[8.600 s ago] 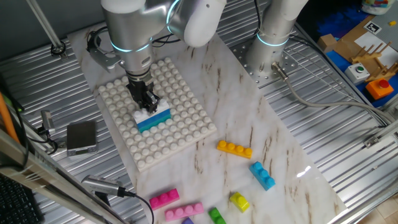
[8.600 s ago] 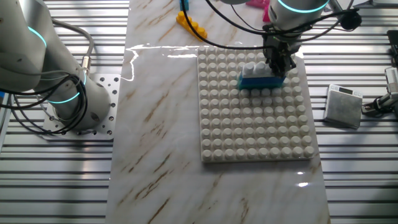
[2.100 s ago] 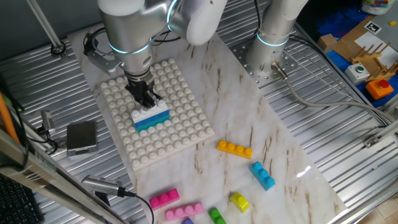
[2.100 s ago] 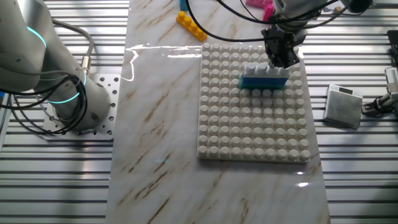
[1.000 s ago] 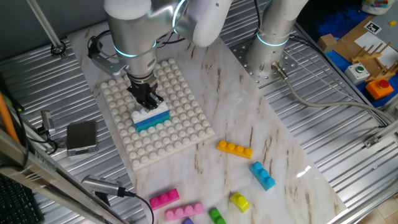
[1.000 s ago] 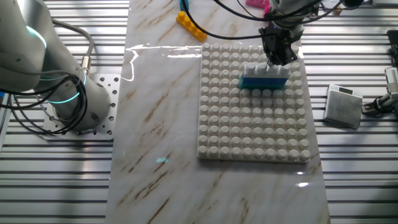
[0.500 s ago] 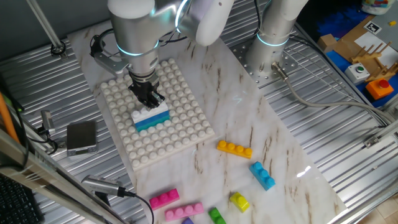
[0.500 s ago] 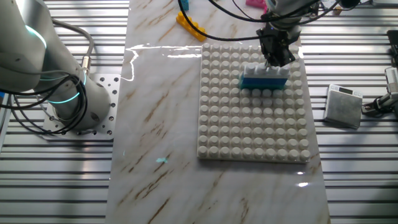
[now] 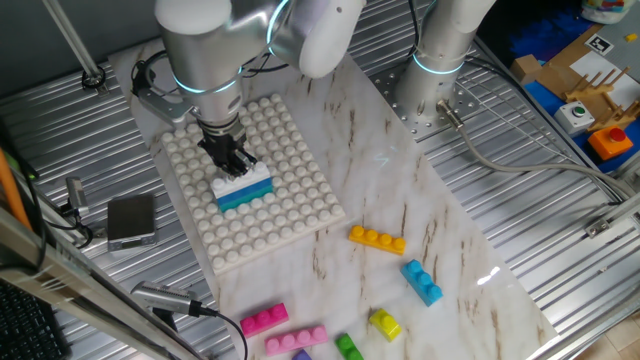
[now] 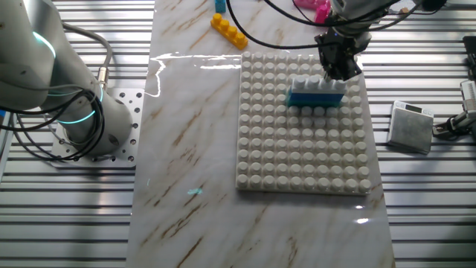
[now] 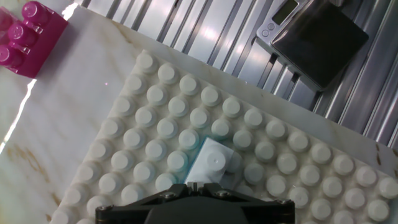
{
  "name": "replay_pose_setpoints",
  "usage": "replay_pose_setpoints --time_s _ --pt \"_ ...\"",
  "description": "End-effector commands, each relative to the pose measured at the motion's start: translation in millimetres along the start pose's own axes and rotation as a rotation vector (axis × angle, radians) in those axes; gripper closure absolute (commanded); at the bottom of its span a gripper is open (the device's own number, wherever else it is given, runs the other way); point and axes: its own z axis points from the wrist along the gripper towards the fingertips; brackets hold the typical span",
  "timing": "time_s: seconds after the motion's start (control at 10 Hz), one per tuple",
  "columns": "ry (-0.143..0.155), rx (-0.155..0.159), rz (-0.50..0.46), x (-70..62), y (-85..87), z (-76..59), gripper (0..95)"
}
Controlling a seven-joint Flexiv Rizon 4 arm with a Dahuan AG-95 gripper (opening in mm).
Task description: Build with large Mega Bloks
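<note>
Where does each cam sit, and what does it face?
One fixed view: high, angled down over the baseplate and loose bricks; shows arm and gripper.
Other fixed view: high on the opposite side, facing the baseplate; shows gripper and a second arm's base.
Hand view: on the hand, looking down; only the gripper's edge shows.
All share the baseplate and white brick.

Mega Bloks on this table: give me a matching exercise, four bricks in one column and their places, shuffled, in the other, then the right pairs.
Bricks:
1. white brick
2. orange brick
3. teal brick
4. yellow brick

Places:
A. pressed on the white studded baseplate, under another brick
B. loose on the marble, beside the green brick
C. top of the three-brick stack, just under the gripper
D. loose on the marble, between the baseplate and the light blue brick

Pairs: 1-C, 2-D, 3-A, 4-B
</note>
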Motion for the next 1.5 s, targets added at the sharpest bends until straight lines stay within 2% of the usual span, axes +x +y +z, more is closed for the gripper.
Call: replay_pose_setpoints --time_s 0.1,0.4,0.6,0.9,1.0,1.3,1.5 --pt "0.002 0.003 -0.001 0.4 -0.6 -2.3 95.0" --pt "-0.002 0.003 -0.008 0.1 -2.8 7.7 95.0" --pt "-0.003 0.003 -0.012 0.1 -2.7 8.9 95.0" --pt "-0.003 0.0 -0.017 2.8 -1.1 0.8 95.0" --pt "0.002 -0.004 -0.018 8.0 -0.1 -8.4 95.0" --pt "0.002 -0.012 -0.019 18.8 3.9 -14.9 95.0" --pt "0.005 -0.012 -0.026 20.6 6.4 -20.6 95.0"
